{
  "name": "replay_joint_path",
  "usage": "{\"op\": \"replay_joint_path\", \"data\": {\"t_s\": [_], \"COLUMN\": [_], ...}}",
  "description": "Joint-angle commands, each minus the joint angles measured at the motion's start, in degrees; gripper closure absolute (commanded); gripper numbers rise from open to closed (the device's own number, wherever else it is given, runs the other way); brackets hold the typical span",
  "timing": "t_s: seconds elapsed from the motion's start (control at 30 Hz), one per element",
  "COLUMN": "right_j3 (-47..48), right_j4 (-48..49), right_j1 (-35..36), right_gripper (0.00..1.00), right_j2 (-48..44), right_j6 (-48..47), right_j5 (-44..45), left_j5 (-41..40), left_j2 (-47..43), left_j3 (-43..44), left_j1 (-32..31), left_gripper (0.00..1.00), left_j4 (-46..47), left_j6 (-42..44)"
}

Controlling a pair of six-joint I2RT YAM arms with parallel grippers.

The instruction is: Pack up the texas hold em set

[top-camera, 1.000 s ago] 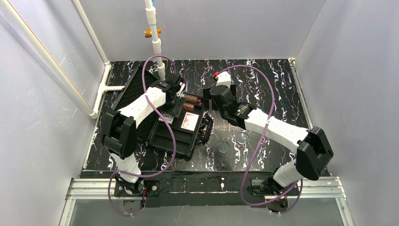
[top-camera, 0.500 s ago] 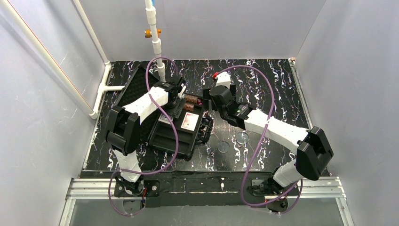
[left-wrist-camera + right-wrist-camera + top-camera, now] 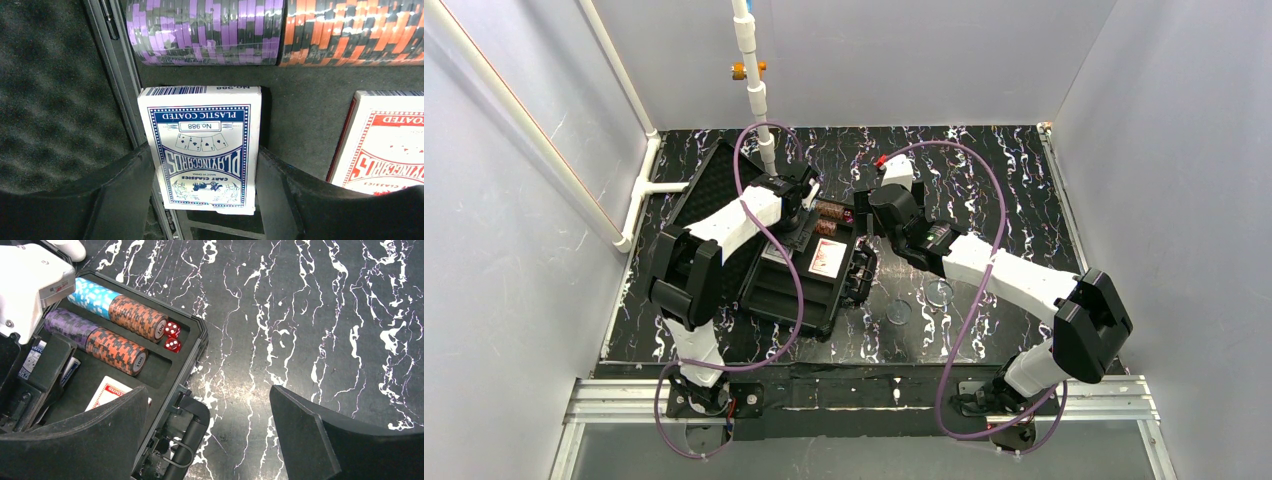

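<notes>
The black case (image 3: 794, 300) lies open with its foam lid (image 3: 709, 185) to the left. Its tray holds teal chips (image 3: 92, 295), purple chips (image 3: 205, 30), brown-orange chips (image 3: 350, 30), two red dice (image 3: 171, 330) and a red card deck (image 3: 385, 145). My left gripper (image 3: 205, 152) is shut on a blue card deck (image 3: 202, 150), holding it over the tray's hinge-side slot; it sits over the tray's far left part in the top view (image 3: 796, 215). My right gripper (image 3: 210, 395) is open and empty, above the table beside the case handle (image 3: 187, 440).
Two small clear round discs (image 3: 939, 292) (image 3: 899, 311) lie on the black marbled table (image 3: 984, 180) right of the case, under my right arm. A white pipe (image 3: 754, 90) hangs at the back above the lid. Grey walls enclose the table.
My left arm's elbow has swung inward and the gripper with the blue deck has shifted slightly toward the far side of the tray. My right arm has barely moved.
</notes>
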Motion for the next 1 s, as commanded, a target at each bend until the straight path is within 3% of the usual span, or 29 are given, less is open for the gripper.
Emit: {"op": "replay_joint_path", "data": {"t_s": [0.0, 0.4, 0.47, 0.87, 0.97], "right_j3": [-0.2, -0.5, -0.5, -0.6, -0.7], "right_j4": [2.9, 3.3, 3.4, 3.6, 3.7], "right_j1": [0.4, 0.5, 0.6, 0.8, 0.9], "right_gripper": [0.02, 0.02, 0.01, 0.01, 0.02], "right_j2": [-1.4, -1.7, -1.7, -1.7, -1.7], "right_j6": [-0.7, -1.1, -1.1, -1.2, -1.1], "right_j5": [1.5, 1.7, 1.6, 1.6, 1.6], "left_j5": [0.7, 3.7, 3.7, 6.1, 6.7], "left_j2": [-1.8, -4.7, -4.9, -5.7, -7.1], "left_j3": [-0.8, -4.9, -5.3, -3.0, -2.3], "left_j1": [0.2, 0.3, 0.2, 0.2, 0.2], "left_gripper": [0.74, 0.71, 0.66, 0.1, 0.07], "left_j4": [3.2, 8.4, 8.3, 2.6, 1.2], "left_j6": [0.2, -2.6, -2.7, -2.0, -2.0]}}
